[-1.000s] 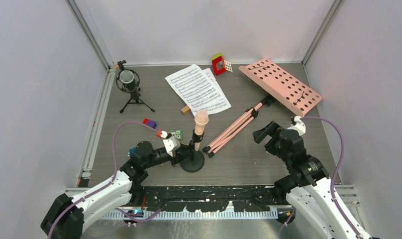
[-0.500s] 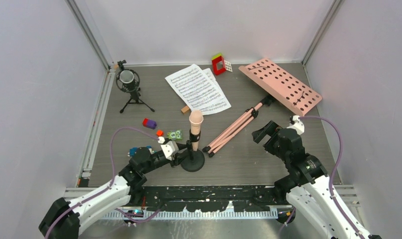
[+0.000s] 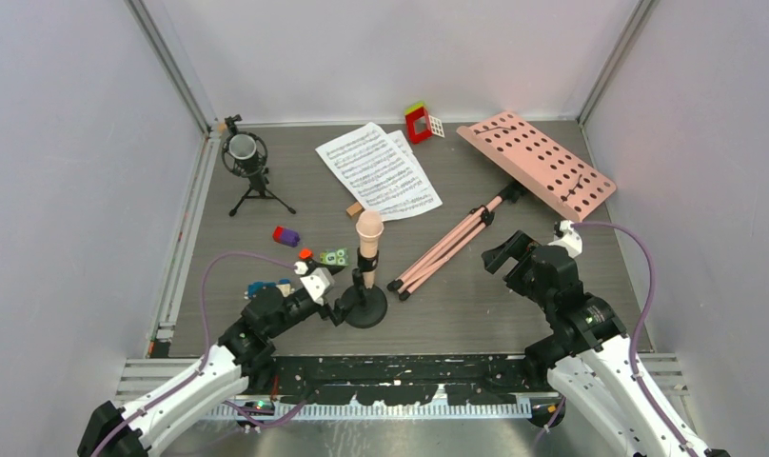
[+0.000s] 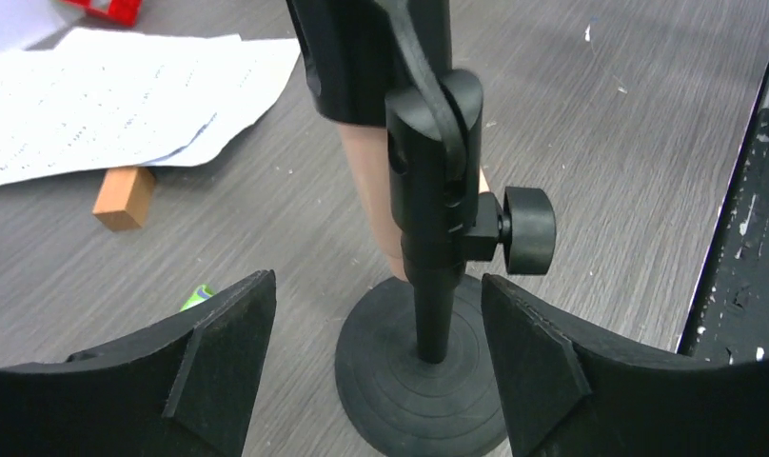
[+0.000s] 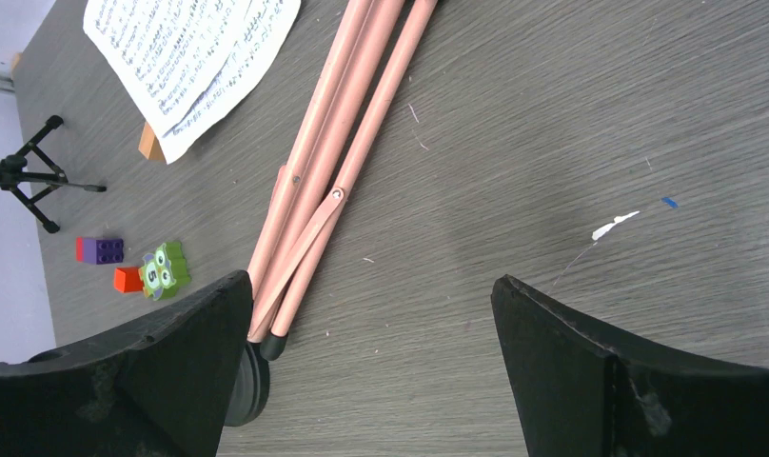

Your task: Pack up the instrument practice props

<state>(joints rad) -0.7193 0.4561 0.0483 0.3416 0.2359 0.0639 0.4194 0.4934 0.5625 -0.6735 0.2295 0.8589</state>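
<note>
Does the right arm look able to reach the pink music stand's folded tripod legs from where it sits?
Probably yes: the right gripper is open, and the pink folded tripod legs lie uncovered just ahead of it, nothing across them.

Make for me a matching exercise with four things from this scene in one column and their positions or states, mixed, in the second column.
Things:
1. pink music stand
2. sheet-music pages
3. beige-pink microphone
4. black tripod microphone

States:
A. lying flat, white, far middle
B. upright, near middle
C. lying down, legs folded together
D. upright, far left corner

Pairs: 1-C, 2-A, 3-B, 4-D
</note>
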